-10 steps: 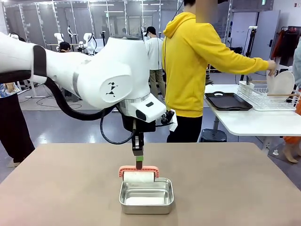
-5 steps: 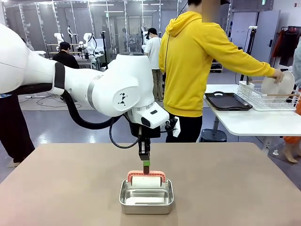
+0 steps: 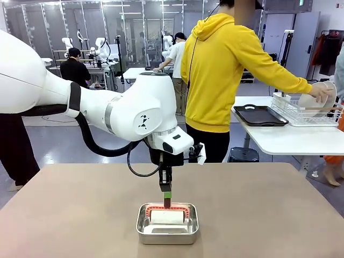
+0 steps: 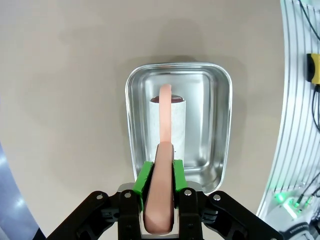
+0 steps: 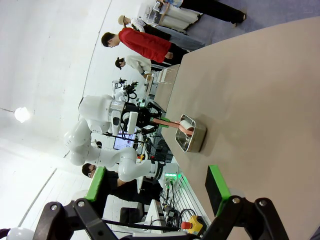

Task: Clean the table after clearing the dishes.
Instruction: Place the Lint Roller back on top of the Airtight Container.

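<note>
The brown counter (image 3: 279, 215) is seen bare apart from a steel pan (image 3: 167, 223) near its robot-side edge. The left gripper (image 4: 160, 172) has its jaws clamped tight on the pink handle of a cleaning roller (image 4: 167, 125), whose white drum is lowered into the pan. The roller is judged light, its handle rigid, the drum soft; the handle's end is the sensible grip. The right gripper (image 5: 155, 192) is held wide open, empty, above the counter. A white plate (image 3: 317, 97) is held by the person at the rack on the white side table (image 3: 279, 141).
</note>
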{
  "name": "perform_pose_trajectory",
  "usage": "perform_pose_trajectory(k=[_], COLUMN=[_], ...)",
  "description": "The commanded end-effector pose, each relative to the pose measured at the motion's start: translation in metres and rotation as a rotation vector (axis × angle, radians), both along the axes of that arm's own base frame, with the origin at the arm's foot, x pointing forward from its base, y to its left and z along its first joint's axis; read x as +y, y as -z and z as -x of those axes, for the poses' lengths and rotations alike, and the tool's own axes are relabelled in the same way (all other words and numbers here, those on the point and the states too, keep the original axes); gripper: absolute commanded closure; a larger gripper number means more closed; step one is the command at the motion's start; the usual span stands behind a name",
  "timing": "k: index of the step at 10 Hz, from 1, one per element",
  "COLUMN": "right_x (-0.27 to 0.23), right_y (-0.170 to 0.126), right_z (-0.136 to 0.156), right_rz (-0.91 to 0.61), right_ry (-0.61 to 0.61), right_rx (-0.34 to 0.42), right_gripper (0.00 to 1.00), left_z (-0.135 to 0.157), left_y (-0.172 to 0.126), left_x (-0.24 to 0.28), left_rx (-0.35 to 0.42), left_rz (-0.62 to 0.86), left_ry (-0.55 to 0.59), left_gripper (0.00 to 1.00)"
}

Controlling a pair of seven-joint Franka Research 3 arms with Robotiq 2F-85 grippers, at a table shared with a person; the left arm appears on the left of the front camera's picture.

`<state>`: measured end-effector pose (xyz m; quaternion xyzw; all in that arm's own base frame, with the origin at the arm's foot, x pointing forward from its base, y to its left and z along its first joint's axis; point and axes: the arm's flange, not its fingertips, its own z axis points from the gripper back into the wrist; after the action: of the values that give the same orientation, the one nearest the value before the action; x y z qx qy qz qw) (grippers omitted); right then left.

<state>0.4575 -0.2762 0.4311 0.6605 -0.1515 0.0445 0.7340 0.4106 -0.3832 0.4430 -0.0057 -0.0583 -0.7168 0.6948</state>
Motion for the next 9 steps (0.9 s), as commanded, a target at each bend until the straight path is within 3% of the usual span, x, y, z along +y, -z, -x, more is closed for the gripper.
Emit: perform_pose_trajectory(k=[1, 9], right_x=[0.001, 0.001], right_y=[0.000, 0.000], right_z=[0.003, 0.003], right_rz=[0.003, 0.003], right_ry=[-0.002, -0.002], right_rx=[-0.021, -0.021], right_gripper=[0.02, 0.02], left_z=[-0.003, -0.026], left_y=[0.003, 0.043], left_x=[0.011, 0.016], left_rx=[-0.042, -0.027], left_rz=[0.025, 0.050], left_ry=[0.037, 0.050], left_gripper=[0.78, 0.78])
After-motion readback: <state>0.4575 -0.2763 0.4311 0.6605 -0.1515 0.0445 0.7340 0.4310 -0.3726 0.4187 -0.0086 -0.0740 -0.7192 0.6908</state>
